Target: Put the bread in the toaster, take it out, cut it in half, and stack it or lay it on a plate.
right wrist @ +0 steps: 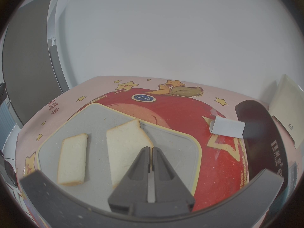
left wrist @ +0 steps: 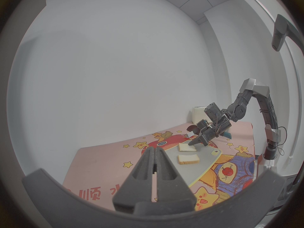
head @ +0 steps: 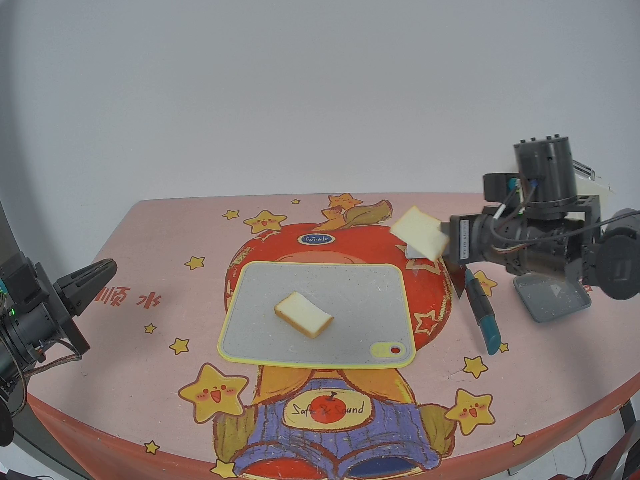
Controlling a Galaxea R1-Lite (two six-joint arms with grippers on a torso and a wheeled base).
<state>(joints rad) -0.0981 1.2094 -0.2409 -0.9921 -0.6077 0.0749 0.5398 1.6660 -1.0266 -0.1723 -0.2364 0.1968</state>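
Head view: right pincer (head: 441, 243) grips bread (head: 415, 229).

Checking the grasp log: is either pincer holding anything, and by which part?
The right pincer holds one bread half by one edge; the left pincer holds nothing.

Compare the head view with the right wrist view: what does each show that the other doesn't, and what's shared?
Head view adds: the left gripper near the table edge on the left, and the grey plate under the right arm. Right wrist view adds: a close look at the right gripper, its fingers shut on the bread half it holds. Shared: that held half, and the other half lying on the cutting board.
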